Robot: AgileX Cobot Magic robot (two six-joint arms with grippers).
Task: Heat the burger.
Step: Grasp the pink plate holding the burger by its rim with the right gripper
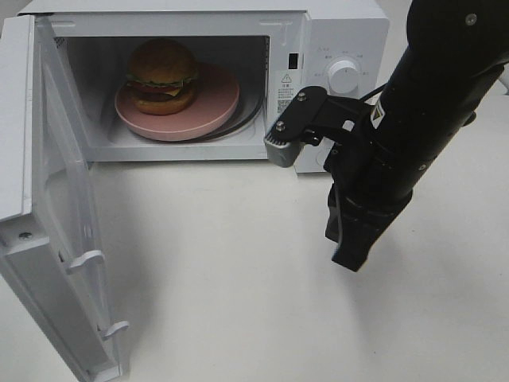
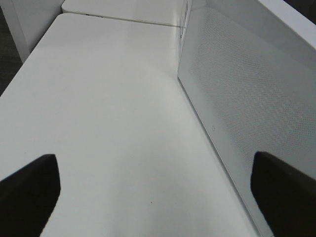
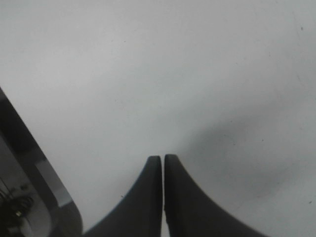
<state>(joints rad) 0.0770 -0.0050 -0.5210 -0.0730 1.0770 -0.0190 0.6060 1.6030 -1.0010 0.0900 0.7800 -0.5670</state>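
Where you work: a smooth, matt white table (image 1: 238, 270); in the left wrist view you can see its rounded edge and, past it, a strip of dark floor (image 2: 6, 44)
Microwave (image 1: 350, 32): white, set at the back of the table, with its cavity facing you
Door (image 1: 56, 199): swung wide open on the left of the cavity, its free edge towards you with two latch hooks (image 1: 83, 259) sticking out
Right arm (image 1: 429, 95): black, coming down from the upper right and crossing in front of the control panel
Left gripper (image 2: 154, 163): you see both black fingers spread far apart with only table between them, and one finger just beside the door's dotted panel
Right gripper (image 3: 163, 159): pointing down over the table in front of the microwave, fingertips pressed together and holding nothing
Plate (image 1: 219, 107): shallow, pink and round, lying on the cavity floor
Burger (image 1: 163, 76): inside the microwave, sitting on the left part of the plate
Burger's look: tall and round, with a glossy golden-brown bun, green lettuce frilling out, a red slice and a dark patty below
Dial (image 1: 344, 76): a round white knob on the panel, just above the right arm
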